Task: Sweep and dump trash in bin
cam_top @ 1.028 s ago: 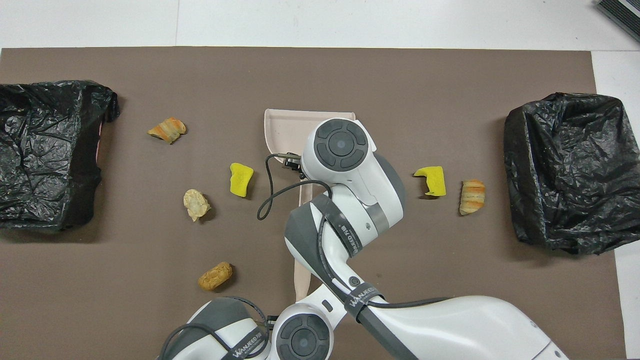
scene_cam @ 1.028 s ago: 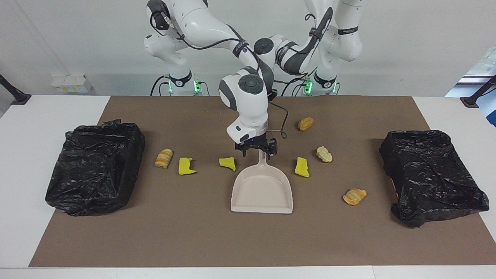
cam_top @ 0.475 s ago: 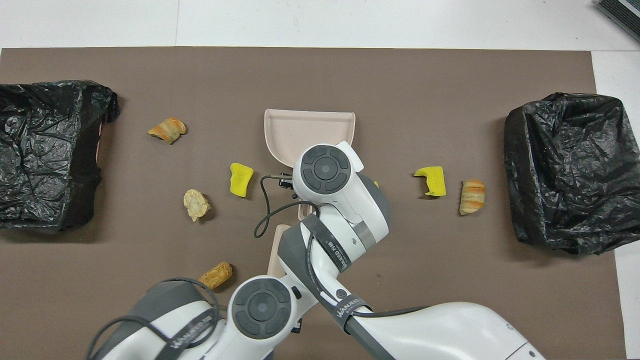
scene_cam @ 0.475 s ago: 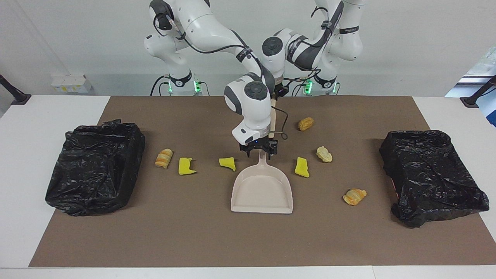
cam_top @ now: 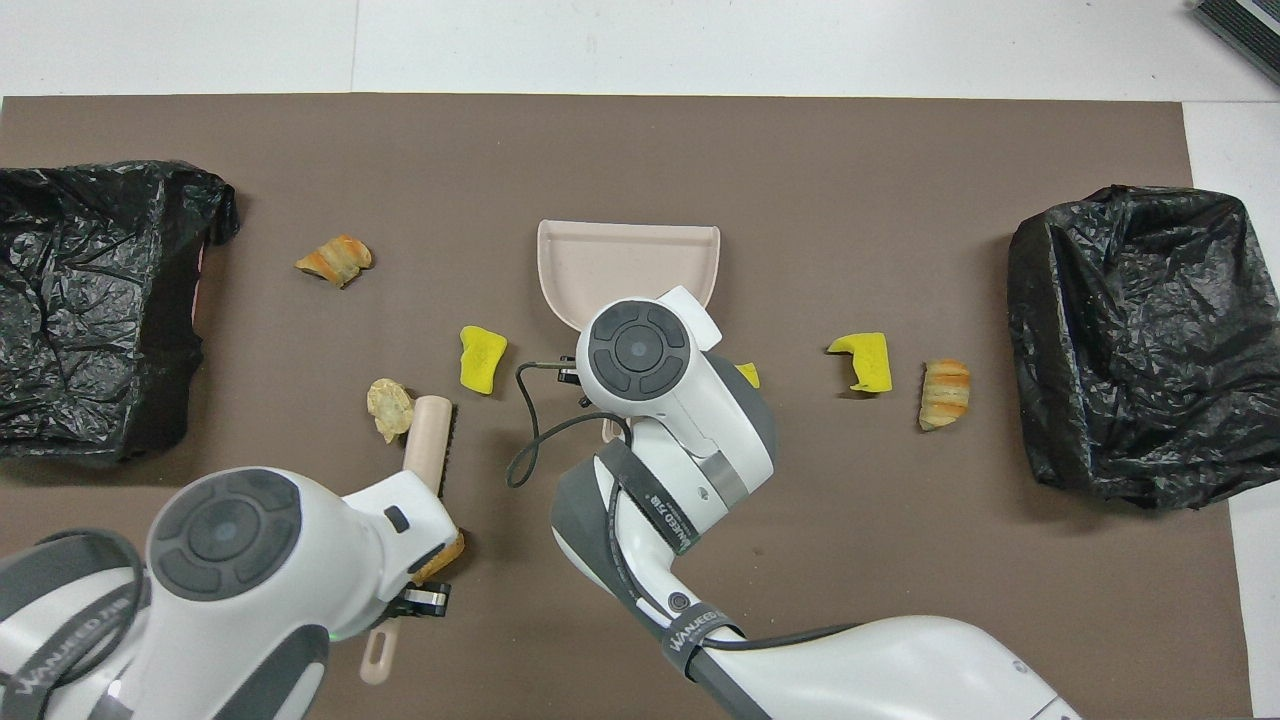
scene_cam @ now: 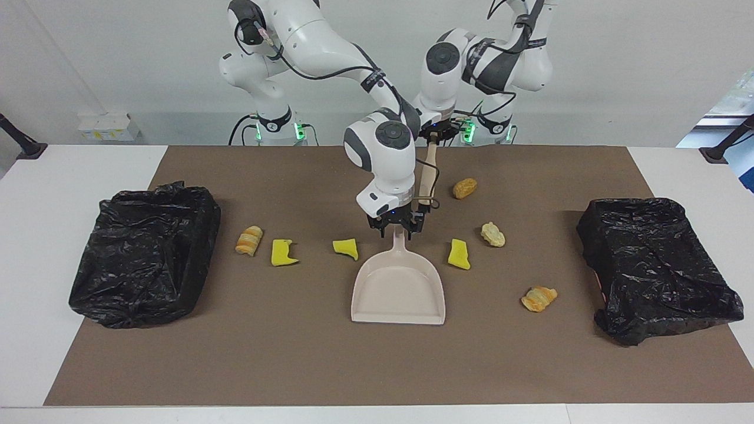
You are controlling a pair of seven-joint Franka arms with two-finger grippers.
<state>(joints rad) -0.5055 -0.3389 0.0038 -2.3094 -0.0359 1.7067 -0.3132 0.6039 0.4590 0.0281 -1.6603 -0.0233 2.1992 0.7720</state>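
At mat centre, right tool [scene_cam: 396, 230] grips dustpan [scene_cam: 398, 288] handle; left tool [scene_cam: 436, 134] holds brush [cam_top: 430, 448].

facing: high, across table | overhead: steep, probably nearer | shared: mat [scene_cam: 306, 365]

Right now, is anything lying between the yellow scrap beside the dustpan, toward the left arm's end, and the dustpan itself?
Nothing visible does. The yellow scrap lies on bare mat just beside the dustpan, apart from its side wall. The pan's open mouth faces away from the robots, so the wall itself meets a straight sideways sweep.
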